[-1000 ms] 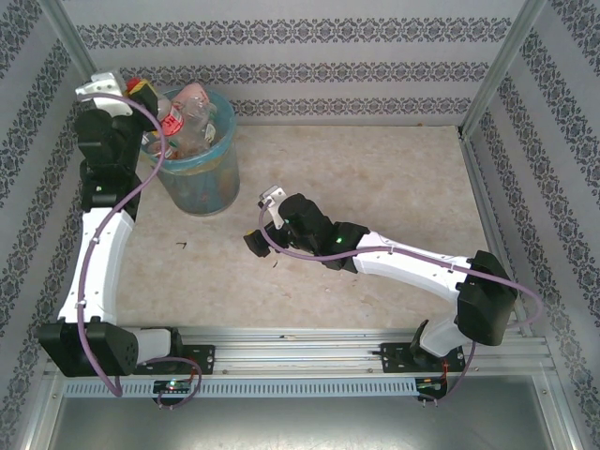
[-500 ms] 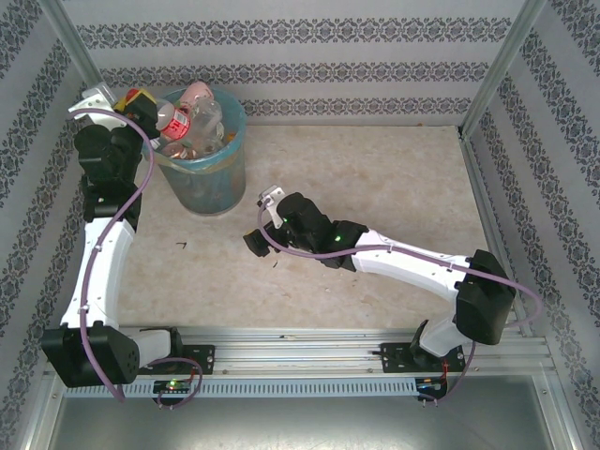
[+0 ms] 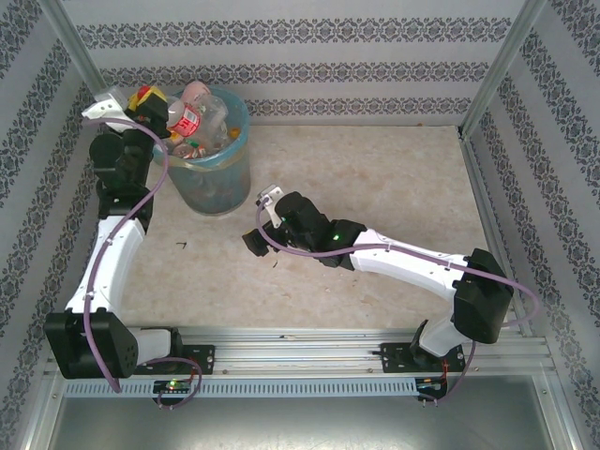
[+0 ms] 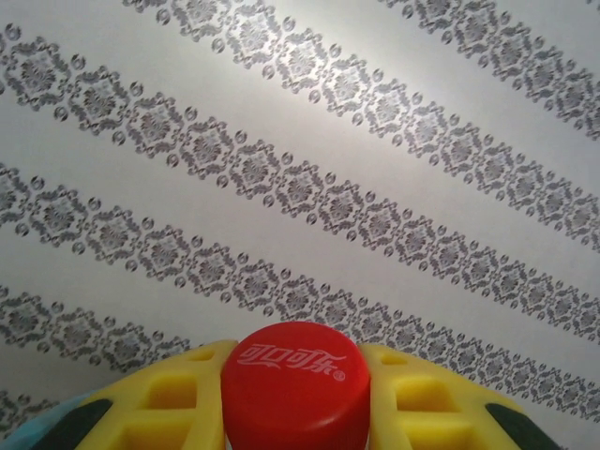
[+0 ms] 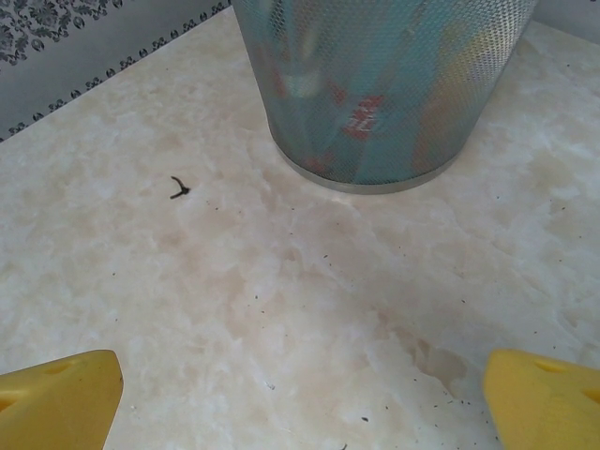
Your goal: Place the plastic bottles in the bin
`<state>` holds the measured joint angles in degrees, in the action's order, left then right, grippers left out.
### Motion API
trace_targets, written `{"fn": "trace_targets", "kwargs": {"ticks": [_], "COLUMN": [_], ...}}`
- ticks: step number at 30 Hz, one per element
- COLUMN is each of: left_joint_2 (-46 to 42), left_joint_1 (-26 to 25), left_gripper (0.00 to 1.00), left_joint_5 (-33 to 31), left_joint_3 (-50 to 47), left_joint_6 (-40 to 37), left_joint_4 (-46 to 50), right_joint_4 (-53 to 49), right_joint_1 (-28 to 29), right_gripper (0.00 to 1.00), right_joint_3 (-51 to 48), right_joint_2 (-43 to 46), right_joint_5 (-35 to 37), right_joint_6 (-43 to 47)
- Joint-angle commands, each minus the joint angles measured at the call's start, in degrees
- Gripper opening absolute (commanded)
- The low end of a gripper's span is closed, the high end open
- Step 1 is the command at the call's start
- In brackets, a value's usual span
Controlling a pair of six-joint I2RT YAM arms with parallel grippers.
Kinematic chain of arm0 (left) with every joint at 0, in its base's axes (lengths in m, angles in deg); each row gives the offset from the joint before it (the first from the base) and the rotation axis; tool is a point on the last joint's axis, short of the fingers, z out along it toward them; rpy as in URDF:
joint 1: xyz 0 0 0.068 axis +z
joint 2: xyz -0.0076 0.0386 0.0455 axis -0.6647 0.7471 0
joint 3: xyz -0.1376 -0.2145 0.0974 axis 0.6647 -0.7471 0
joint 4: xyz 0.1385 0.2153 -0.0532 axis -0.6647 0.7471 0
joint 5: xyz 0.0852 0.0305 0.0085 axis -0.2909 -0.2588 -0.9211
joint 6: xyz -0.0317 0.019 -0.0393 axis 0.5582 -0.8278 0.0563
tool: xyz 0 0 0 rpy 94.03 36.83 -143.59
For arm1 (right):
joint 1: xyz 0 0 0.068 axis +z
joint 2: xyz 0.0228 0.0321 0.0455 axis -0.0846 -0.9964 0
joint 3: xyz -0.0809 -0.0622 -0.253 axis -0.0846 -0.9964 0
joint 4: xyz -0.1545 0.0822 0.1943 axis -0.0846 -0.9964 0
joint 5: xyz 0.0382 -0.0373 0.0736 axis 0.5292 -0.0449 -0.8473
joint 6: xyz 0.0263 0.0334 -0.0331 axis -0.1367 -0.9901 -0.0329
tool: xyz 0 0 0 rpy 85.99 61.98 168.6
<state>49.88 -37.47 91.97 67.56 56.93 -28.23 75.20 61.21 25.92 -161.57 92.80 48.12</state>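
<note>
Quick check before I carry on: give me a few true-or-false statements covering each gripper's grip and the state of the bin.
1. The left gripper is shut on a red-capped bottle. True.
2. The right gripper carries a bottle. False: its jaws stand open and empty, low over the table.
3. The bin already holds several bottles. True.
4. The bin lies on its side. False: it stands upright on the table.
</note>
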Motion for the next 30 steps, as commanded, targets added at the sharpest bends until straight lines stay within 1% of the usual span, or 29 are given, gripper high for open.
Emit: {"fn": "trace_targets", "kwargs": {"ticks": [1,4,10,15,19,22,25,27,28,30], "left_joint_2": [0.53,0.00,-0.03,1.58,3.82,5.80,7.15,8.11,8.78,10.33], "left_joint_1": [-1.13,-1.53,-1.81,-2.23,-4.93,-6.13,-7.45,-8.32,-8.76,-9.34], "left_gripper": [0.00,0.00,0.00,0.00,0.00,0.00,0.00,0.00,0.00,0.00], "left_joint_5": [-0.28,-1.13,0.05,2.21,3.26,3.99,3.88,3.48,2.83,1.26], "left_joint_3": [-2.25,-2.40,0.47,2.73,3.62,4.49,5.34,7.06,8.73,14.27], "left_joint_6": [-3.72,-5.78,-11.70,-12.11,-15.20,-14.57,-15.85,-18.31,-19.89,-22.68], "left_joint_4": [-10.60,-12.57,-10.95,-10.39,-9.96,-9.77,-8.85,-4.85,-0.37,11.68], "right_joint_4": [-0.56,-0.57,-0.74,-0.99,-0.95,-1.21,-1.66,-1.66,-1.63,-1.94], "right_joint_1": [-0.46,-0.47,-0.46,-0.46,-0.44,-0.46,-0.46,-0.46,-0.46,-0.46], "right_gripper": [0.98,0.98,0.98,0.98,0.98,0.98,0.98,0.98,0.98,0.98], "right_joint_3": [2.05,2.02,1.93,1.85,1.58,1.80,1.71,1.37,1.19,1.14], "right_joint_2": [-0.77,-0.87,-0.62,-0.58,-0.76,-1.05,-0.96,-0.70,-0.54,-0.40], "right_joint_5": [-0.38,-0.44,-0.36,0.03,0.14,0.03,0.20,0.44,0.53,0.67], "right_joint_6": [-0.51,-0.60,-0.56,-0.46,-0.55,-0.63,-0.59,-0.65,-0.60,-0.54]}}
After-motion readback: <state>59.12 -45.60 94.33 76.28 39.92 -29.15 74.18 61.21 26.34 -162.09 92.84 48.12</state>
